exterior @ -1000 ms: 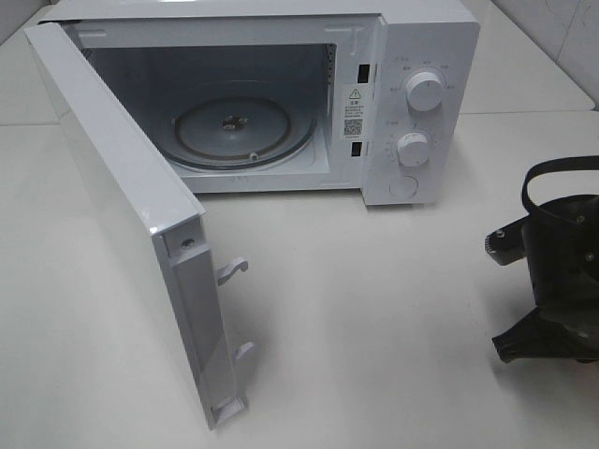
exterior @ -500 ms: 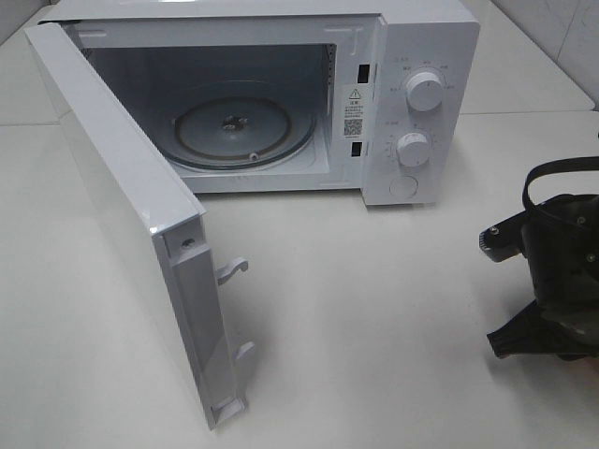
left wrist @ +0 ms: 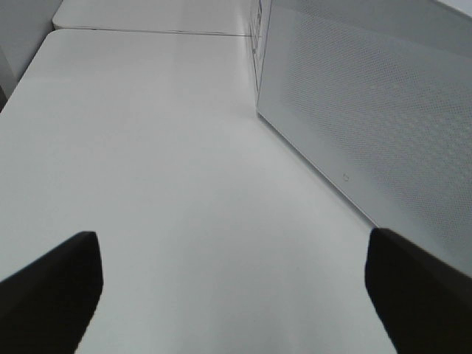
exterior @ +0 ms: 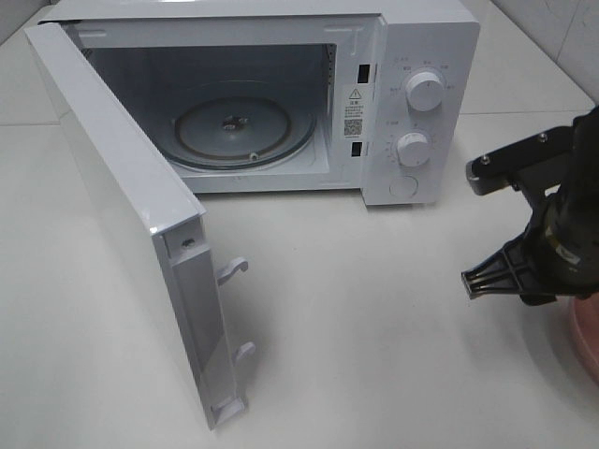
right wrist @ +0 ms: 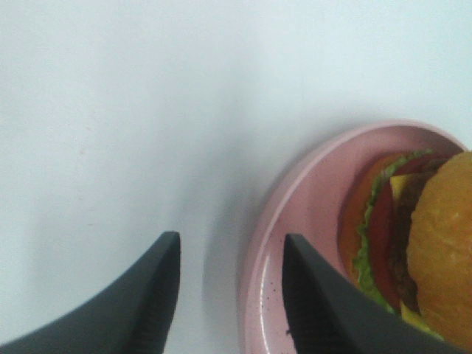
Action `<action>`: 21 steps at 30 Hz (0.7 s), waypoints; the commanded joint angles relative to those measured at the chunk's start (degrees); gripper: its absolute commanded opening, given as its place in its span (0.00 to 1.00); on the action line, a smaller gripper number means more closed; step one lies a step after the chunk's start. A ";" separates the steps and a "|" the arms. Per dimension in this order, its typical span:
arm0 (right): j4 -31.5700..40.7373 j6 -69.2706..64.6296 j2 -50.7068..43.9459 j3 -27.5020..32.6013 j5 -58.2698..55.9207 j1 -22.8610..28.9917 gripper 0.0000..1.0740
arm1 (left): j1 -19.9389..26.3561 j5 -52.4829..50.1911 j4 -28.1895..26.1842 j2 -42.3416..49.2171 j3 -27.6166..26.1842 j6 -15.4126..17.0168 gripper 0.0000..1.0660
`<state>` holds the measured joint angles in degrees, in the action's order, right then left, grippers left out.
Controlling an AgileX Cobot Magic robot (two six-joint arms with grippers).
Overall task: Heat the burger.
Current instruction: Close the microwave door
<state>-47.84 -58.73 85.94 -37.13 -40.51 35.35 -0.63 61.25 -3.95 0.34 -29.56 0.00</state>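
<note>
Right wrist view: my right gripper parted, holding nothing, one finger over pink plate rim, burger on it; left gripper wide, released.

Burger on a pink plate — golden-brown bun, green lettuce, red tomato, yellow cheese, dark patty

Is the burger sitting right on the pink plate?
Touching. The right wrist view shows the burger lying directly on the pink plate, with no gap.
</note>
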 commanded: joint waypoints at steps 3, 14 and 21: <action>5.21 11.17 -7.79 -0.63 2.75 0.06 0.53 | 0.11 0.00 0.06 0.29 0.00 0.00 0.83; 20.97 27.39 -15.30 -0.63 5.50 0.06 0.77 | 0.11 0.00 0.06 0.29 0.00 0.00 0.83; 32.43 39.25 -15.36 -0.63 4.41 0.06 0.75 | 0.11 0.00 0.06 0.29 0.00 0.00 0.83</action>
<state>-18.62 -23.72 71.05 -37.53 -35.41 35.35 -0.63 61.25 -3.95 0.34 -29.56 0.00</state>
